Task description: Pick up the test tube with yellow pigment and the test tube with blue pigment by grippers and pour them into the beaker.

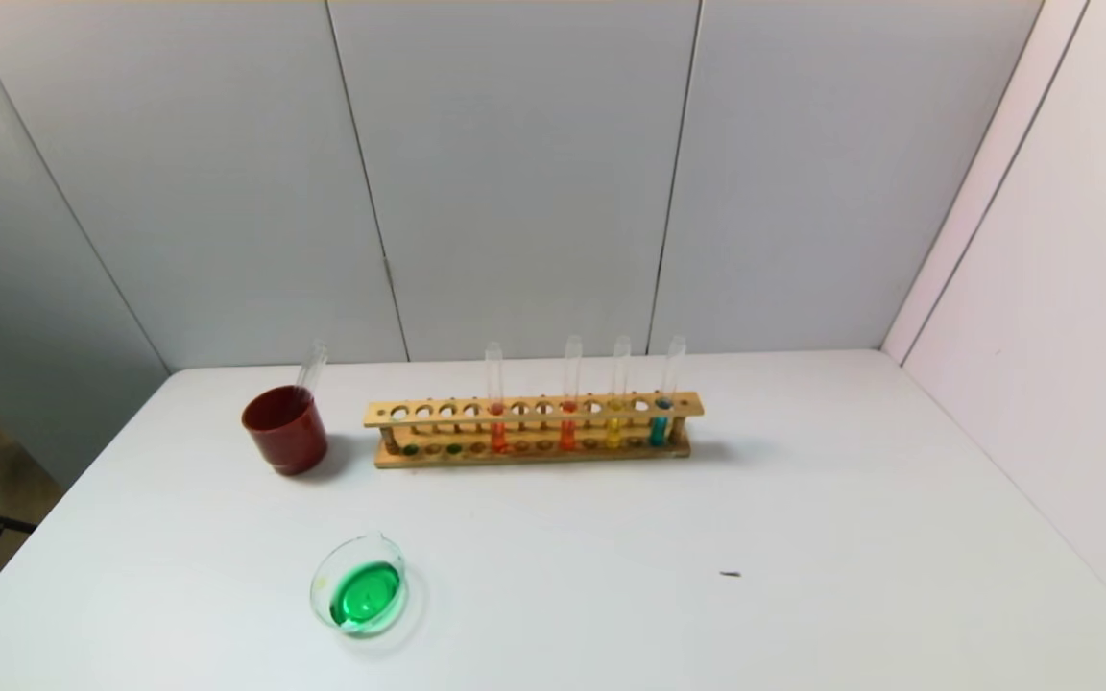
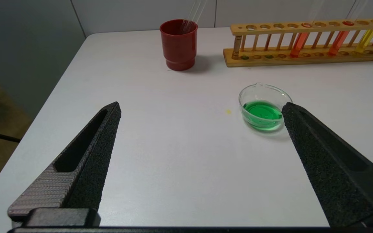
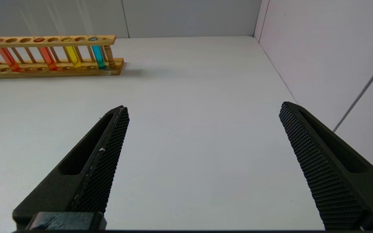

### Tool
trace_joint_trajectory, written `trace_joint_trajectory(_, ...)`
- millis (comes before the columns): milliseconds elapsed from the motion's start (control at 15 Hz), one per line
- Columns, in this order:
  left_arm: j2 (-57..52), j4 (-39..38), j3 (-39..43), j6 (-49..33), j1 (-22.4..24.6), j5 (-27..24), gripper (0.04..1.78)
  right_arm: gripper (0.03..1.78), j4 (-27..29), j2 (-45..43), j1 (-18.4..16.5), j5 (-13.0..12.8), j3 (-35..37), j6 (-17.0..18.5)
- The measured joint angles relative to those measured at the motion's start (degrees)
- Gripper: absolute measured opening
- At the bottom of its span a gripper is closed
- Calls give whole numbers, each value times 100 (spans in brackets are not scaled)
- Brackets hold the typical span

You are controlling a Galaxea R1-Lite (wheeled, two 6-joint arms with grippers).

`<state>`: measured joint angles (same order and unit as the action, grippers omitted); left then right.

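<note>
Left gripper (image 2: 201, 108): I had it held nearly level, well above the near-left part of the white table (image 1: 803, 499), fingers spread wide apart, nothing between them. Didn't show up in my head view at all.
Right gripper (image 3: 202, 108): same deal on the near-right side, fingers wide apart and gripping nothing, just bare tabletop under it.
Beaker (image 1: 359, 584): sat near-left on the table with a pool of green liquid in the bottom. From the left wrist camera it was just past one fingertip, though I couldn't tell how much gap there was.
Wooden rack (image 1: 534, 429): stood across the far middle of the table, long side facing me, most of its holes unfilled.
Blue test tube (image 1: 661, 422): upright in the rack's last hole on the right end, cyan liquid low in it.
Yellow test tube (image 1: 615, 427): upright in the rack, just left of the blue one.
Two orange-red tubes (image 1: 567, 430): also upright in the rack, further left, with unfilled holes between them.
Red cup (image 1: 285, 429): stood left of the rack, apart from it, with a clear glass tube (image 1: 310, 368) leaning inside.
</note>
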<state>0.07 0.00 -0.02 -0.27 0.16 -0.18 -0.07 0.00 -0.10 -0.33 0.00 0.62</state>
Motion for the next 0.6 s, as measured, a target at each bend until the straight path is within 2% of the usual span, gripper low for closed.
trace_joint_trajectory(600, -17, 0, 2, 2, 0, 0, 175, 170, 0, 0, 0, -2, 0, 28)
